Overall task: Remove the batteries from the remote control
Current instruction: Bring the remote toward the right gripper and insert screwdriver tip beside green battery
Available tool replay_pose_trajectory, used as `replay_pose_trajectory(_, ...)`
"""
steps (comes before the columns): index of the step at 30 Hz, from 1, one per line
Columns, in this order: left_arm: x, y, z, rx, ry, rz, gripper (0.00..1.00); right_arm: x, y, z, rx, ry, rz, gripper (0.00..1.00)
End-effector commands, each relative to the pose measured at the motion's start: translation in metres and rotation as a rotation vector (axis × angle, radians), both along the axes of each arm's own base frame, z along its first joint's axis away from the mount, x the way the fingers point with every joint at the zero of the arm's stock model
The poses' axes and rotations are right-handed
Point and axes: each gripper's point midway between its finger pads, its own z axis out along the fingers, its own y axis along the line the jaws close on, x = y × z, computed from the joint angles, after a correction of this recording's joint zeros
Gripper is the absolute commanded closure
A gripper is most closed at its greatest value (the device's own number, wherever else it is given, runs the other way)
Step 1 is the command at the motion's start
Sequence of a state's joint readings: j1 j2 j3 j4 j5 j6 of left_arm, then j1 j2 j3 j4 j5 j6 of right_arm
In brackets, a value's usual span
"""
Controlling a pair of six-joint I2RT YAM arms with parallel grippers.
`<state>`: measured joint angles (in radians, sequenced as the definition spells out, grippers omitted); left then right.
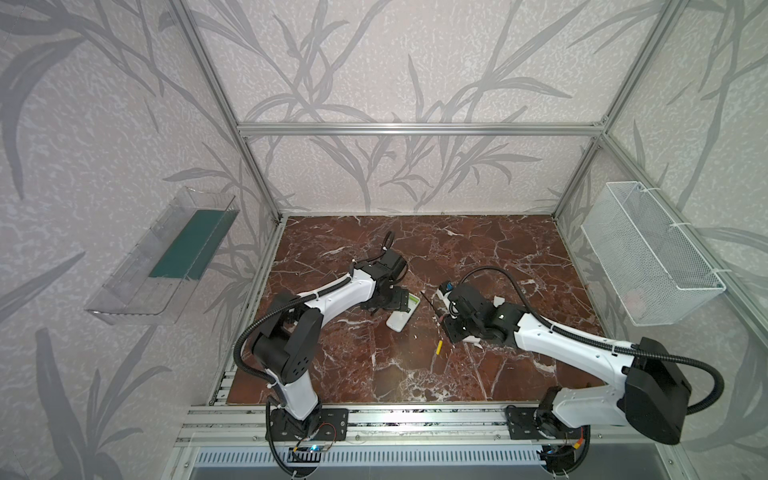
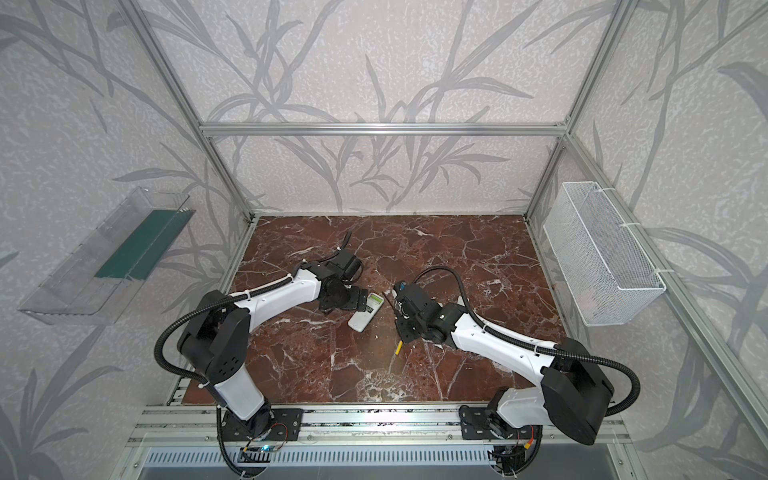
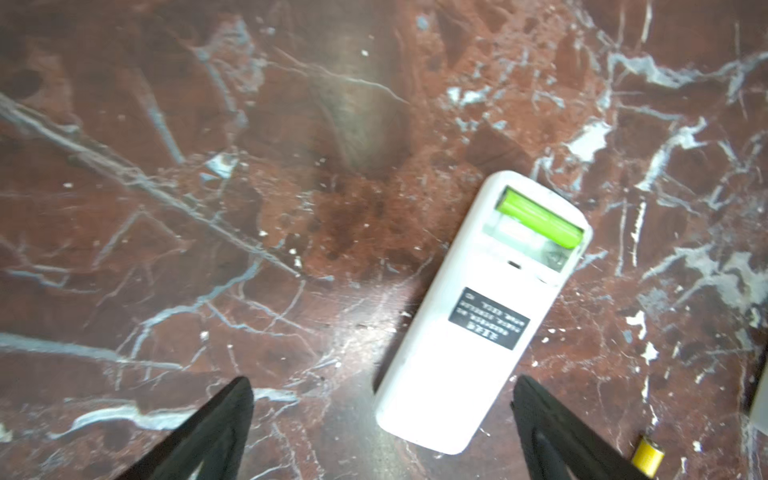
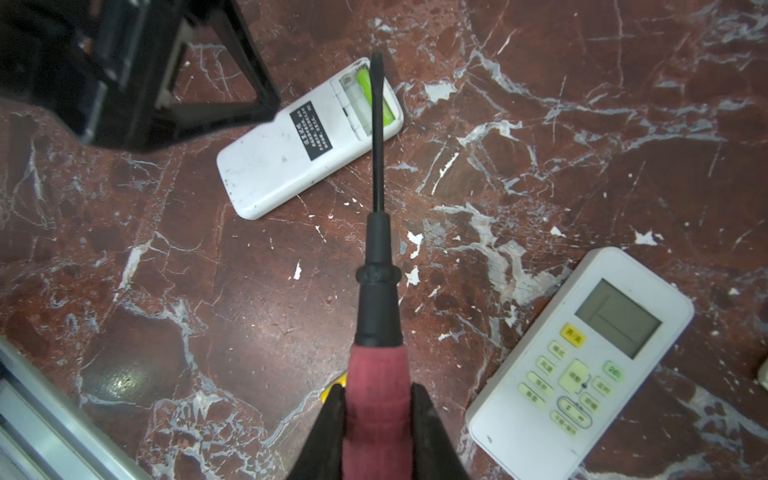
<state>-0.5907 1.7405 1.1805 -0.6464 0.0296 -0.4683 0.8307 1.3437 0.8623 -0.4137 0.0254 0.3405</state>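
1. Green battery (image 3: 540, 218) seated in the open compartment of the face-down remote control (image 1: 397, 322), mid-frame in both top views.
2. Yellow battery (image 1: 438, 347) loose on marble table (image 1: 374, 374), lower right of it.
3. Left gripper (image 3: 382, 382) spread wide, empty, above remote control.
4. Right gripper (image 4: 376, 390) clamped on screwdriver (image 4: 376, 316); shaft overlapping compartment in right wrist view.
5. Second remote (image 4: 582, 365), face up, apart.

Green battery (image 3: 540, 217) inside face-down remote (image 3: 436, 374)
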Motion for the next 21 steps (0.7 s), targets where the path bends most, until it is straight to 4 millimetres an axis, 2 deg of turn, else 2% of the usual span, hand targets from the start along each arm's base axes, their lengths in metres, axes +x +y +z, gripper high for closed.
replay_pose_trajectory(1, -0.015, -0.009, -0.016, 0.004, 0.041, -0.071, 0.04, -0.002, -0.002, 0.001, -0.021, 0.034, 0.015, 1.0)
replay_pose_trajectory(12, -0.029, -0.025, -0.038, 0.06, 0.046, -0.191, 0.1, 0.003, 0.004, 0.0, -0.015, 0.058, 0.037, 1.0)
replay_pose_trajectory(21, -0.038, -0.014, -0.06, 0.106, 0.083, -0.195, 0.23, 0.002, 0.007, -0.004, -0.021, 0.089, 0.057, 1.0)
